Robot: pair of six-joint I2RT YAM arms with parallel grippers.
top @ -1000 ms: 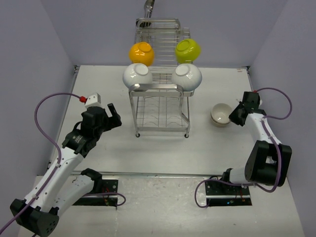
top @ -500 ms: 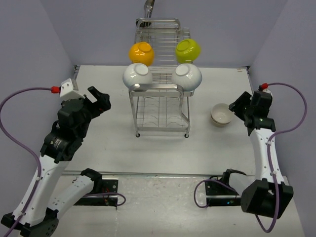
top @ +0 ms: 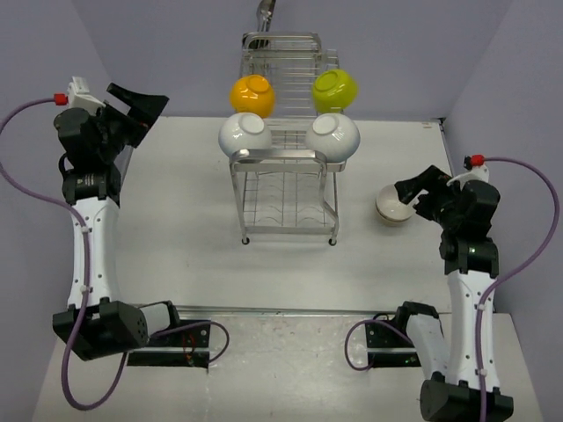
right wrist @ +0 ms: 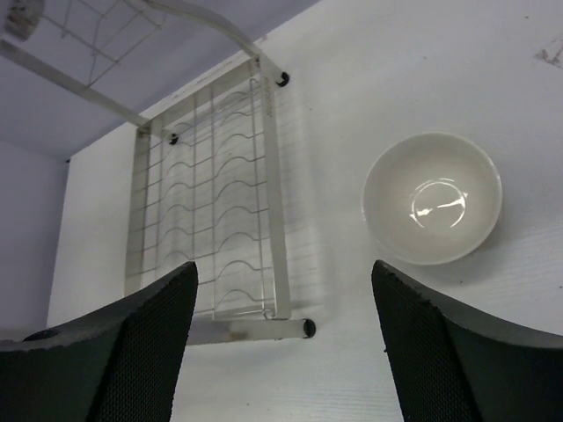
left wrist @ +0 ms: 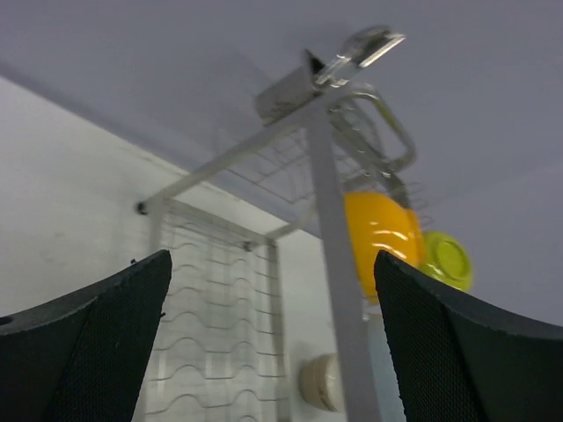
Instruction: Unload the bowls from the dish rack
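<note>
Right pincer [top: 411,198] – fingers apart, nothing between them. One white bowl [right wrist: 433,198] sat mouth-up on the counter [top: 202,246], just ahead of it and a little to its right, clear of both fingers. Judged an unloaded one, parked well off the rack [top: 281,156] so the approach to the wire stayed free.

Left pincer [top: 151,107] – fingers wide apart, empty, held high and aimed at the rack's top tier. Orange bowl [top: 252,94] lay ahead of it, right of centre, well apart. Green bowl [top: 335,88] lay beyond that, farther right. Two white bowls [top: 244,134] sat on the same tier, below its line of aim. All four leaned tipped against the wire – likely a draining posture, which leaves the rims open to a grip. Judged: four left to unload, with the orange bowl the left arm's nearest pick.
</note>
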